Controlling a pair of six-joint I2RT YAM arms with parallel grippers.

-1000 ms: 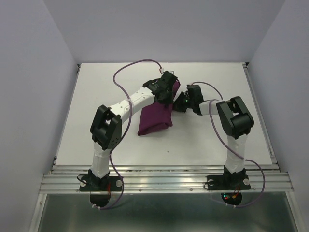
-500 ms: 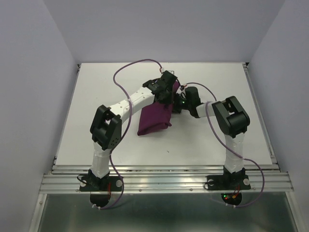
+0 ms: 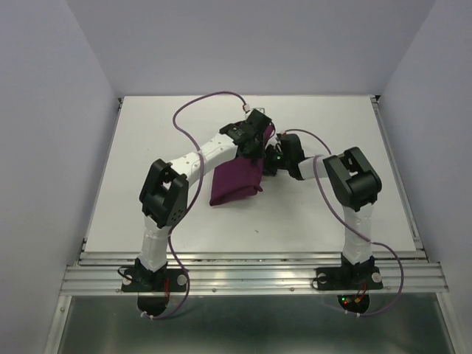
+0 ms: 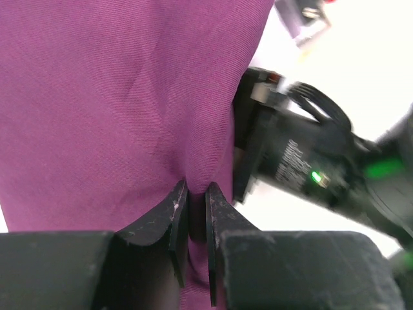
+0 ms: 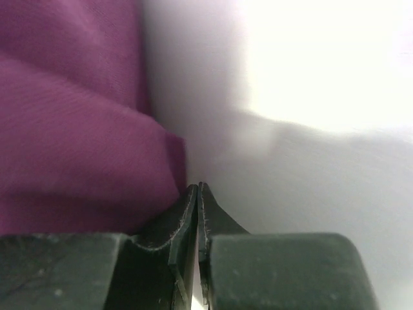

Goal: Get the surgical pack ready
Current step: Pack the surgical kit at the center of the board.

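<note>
The surgical pack (image 3: 234, 182) is a folded deep-purple cloth bundle lying mid-table; nothing inside it shows. My left gripper (image 3: 255, 144) sits over the bundle's far right corner, shut on a pinched ridge of purple cloth (image 4: 129, 97), which shows between its fingertips (image 4: 197, 190). My right gripper (image 3: 270, 164) comes in low from the right against the bundle's right edge. In the right wrist view its jaws (image 5: 198, 187) are shut with nothing between them, their tips at the edge of the purple cloth (image 5: 77, 161). The right gripper's black body (image 4: 303, 161) shows in the left wrist view.
The white table (image 3: 147, 147) is bounded by grey walls at left, right and back. A metal rail (image 3: 251, 274) runs along the near edge by the arm bases. A purple cable (image 3: 206, 99) loops above the left arm.
The right gripper has slid left, closing in on the bundle's right edge. The left gripper keeps its pinch on the cloth and has barely moved.
</note>
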